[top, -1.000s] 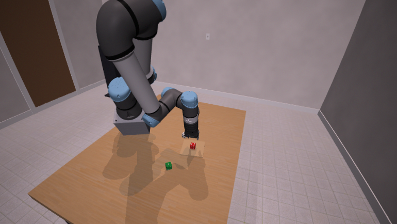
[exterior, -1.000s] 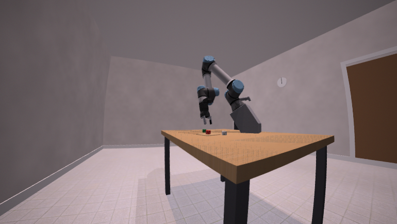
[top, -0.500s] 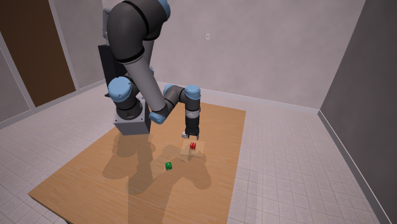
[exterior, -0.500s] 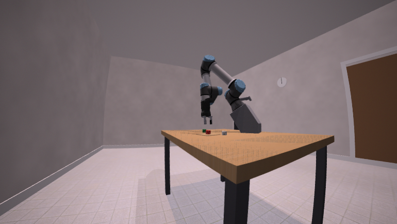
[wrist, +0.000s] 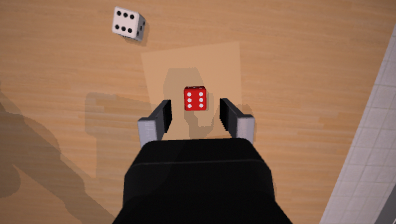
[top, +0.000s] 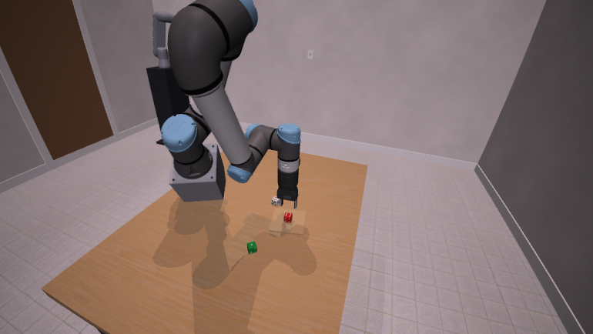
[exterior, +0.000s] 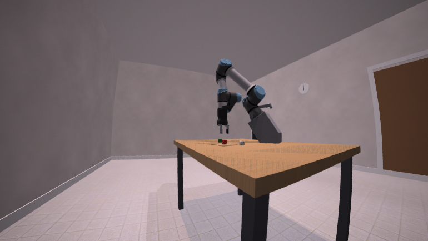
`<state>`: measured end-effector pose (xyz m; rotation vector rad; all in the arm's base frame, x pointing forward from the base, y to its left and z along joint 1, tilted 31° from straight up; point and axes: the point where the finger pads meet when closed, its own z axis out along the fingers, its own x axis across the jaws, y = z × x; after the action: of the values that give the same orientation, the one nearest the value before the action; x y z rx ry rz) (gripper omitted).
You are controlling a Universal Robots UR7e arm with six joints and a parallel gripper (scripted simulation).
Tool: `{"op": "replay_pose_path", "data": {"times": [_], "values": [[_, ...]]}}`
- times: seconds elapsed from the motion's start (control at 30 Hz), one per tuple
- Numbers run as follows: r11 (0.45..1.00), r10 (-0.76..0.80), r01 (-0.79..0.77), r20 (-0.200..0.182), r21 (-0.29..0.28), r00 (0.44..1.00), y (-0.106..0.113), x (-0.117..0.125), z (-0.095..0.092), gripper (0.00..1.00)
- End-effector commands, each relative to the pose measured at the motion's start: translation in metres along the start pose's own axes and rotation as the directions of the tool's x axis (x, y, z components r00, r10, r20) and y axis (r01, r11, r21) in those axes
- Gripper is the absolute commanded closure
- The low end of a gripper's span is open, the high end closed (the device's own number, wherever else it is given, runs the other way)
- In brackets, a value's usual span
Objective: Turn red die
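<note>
The red die (wrist: 195, 98) lies flat on the tan mat (wrist: 194, 82), six pips up in the wrist view. It also shows in the top view (top: 287, 217) and the exterior view (exterior: 224, 142). The white die (wrist: 128, 23) lies on the bare table off the mat's corner, six pips up; it also shows in the top view (top: 275, 201). The green die (top: 251, 247) lies on the table away from the mat. My gripper (wrist: 195, 109) (exterior: 223, 129) hangs open and empty above the red die, pointing straight down, well clear of it.
The arm's grey base block (top: 197, 176) stands on the table behind the dice. The table's right edge (top: 356, 232) is a short way from the mat (top: 287, 223).
</note>
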<state>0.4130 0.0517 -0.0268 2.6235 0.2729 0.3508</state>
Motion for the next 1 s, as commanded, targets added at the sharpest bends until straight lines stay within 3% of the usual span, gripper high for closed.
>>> {"op": "replay_pose_path", "data": {"times": [0.0, 0.5, 0.73, 0.97], "values": [[1.000, 0.001, -0.001, -0.001, -0.002, 1.000, 0.000, 0.000, 0.000, 0.00], [1.000, 0.001, -0.001, -0.001, -0.002, 1.000, 0.000, 0.000, -0.003, 0.00], [1.000, 0.001, -0.001, -0.001, -0.002, 1.000, 0.000, 0.000, -0.013, 0.00], [1.000, 0.001, -0.001, -0.001, -0.002, 1.000, 0.000, 0.000, -0.037, 0.00]]}}
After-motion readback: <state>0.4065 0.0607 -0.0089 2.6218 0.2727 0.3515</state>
